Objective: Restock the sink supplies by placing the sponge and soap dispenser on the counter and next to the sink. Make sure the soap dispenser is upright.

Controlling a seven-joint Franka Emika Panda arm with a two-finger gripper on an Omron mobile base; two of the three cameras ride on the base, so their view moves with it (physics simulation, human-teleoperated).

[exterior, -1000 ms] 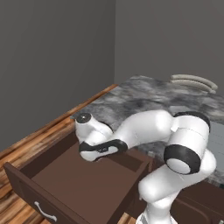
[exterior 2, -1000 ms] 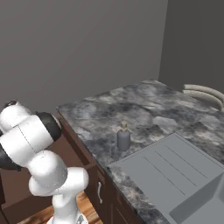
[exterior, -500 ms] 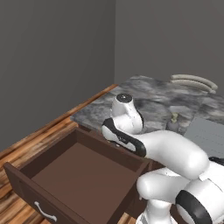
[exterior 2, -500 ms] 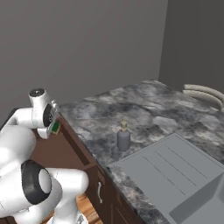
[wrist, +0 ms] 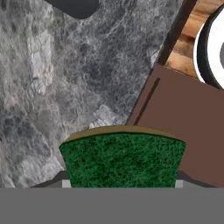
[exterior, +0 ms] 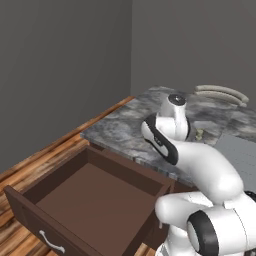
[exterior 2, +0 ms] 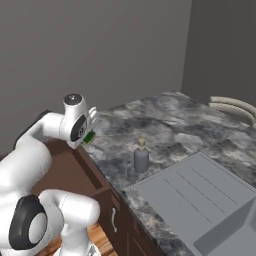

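**Sponge held above the counter edge, soap dispenser upright by the sink**

Hand view looks down on the sponge (wrist: 122, 159), its green face toward the camera and a thin yellow layer along its far edge, clamped in the gripper (wrist: 121, 183), which is closed on it. Beneath it lies the dark marbled counter (wrist: 65, 78), with the brown wooden drawer (wrist: 183, 131) just beside the counter's edge.

From the right base view, the gripper (exterior 2: 90, 131) hangs above the counter's edge (exterior 2: 165, 125) nearest the open drawer, a bit of green sponge (exterior 2: 89, 137) showing under it. The soap dispenser (exterior 2: 141, 157) stands upright on the counter, near the sink (exterior 2: 200, 195) and apart from the gripper.

From the left base view, the drawer (exterior: 95, 200) stands pulled out, below the counter (exterior: 125, 127) and away from the sink (exterior: 240, 150).
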